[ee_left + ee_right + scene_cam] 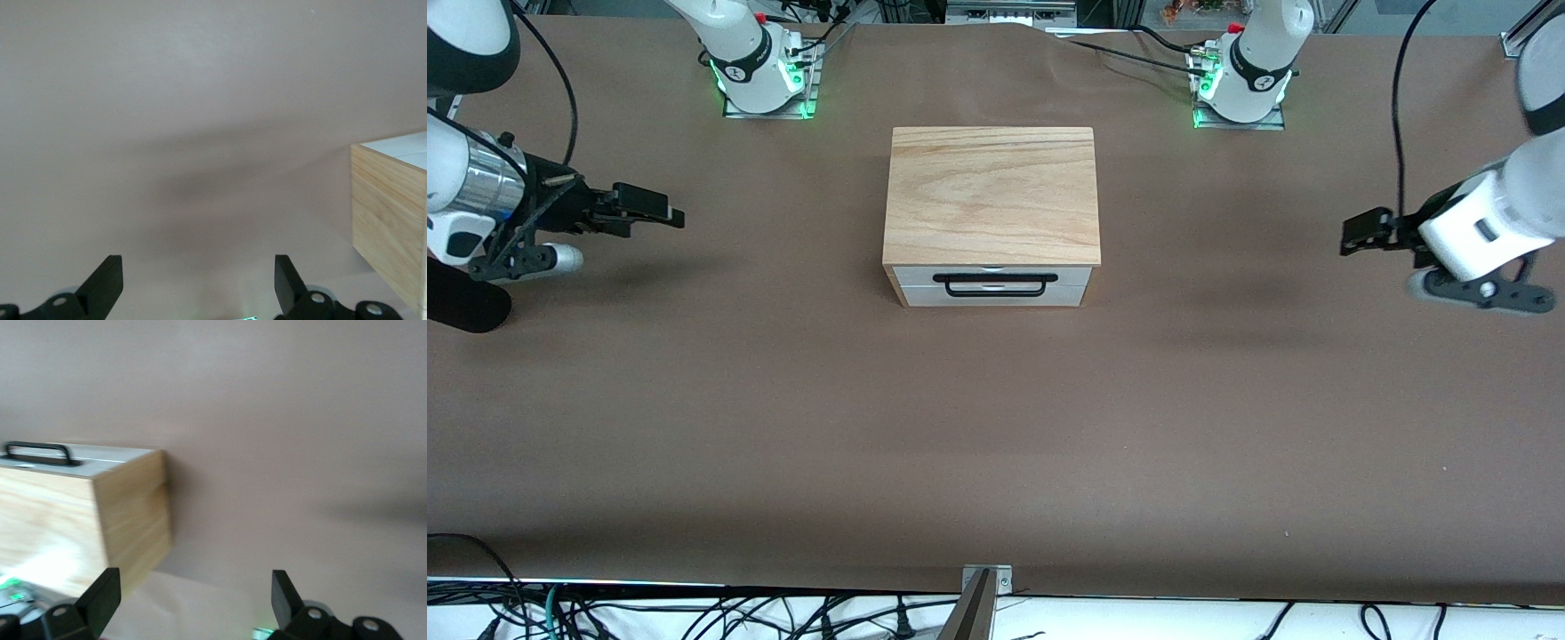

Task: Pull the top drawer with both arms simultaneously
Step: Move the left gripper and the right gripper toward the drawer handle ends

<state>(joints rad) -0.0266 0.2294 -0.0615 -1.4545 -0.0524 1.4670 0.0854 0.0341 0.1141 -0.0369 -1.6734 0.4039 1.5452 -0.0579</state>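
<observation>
Robotics lab: bolted arm bases (763, 84) (green-lit), loose cables (694, 613), paper-covered table (996, 427).

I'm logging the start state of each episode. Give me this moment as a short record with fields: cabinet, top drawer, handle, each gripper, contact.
cabinet: light wood cabinet at the middle of the brown table, its front facing the front camera
top drawer: top drawer shut, white front flush with the body
handle: black bar handle, untouched
left gripper: left gripper open, over the table toward the left arm's end, apart from the cabinet
right gripper: right gripper open, over the table toward the right arm's end, apart from the cabinet
contact: none
</observation>
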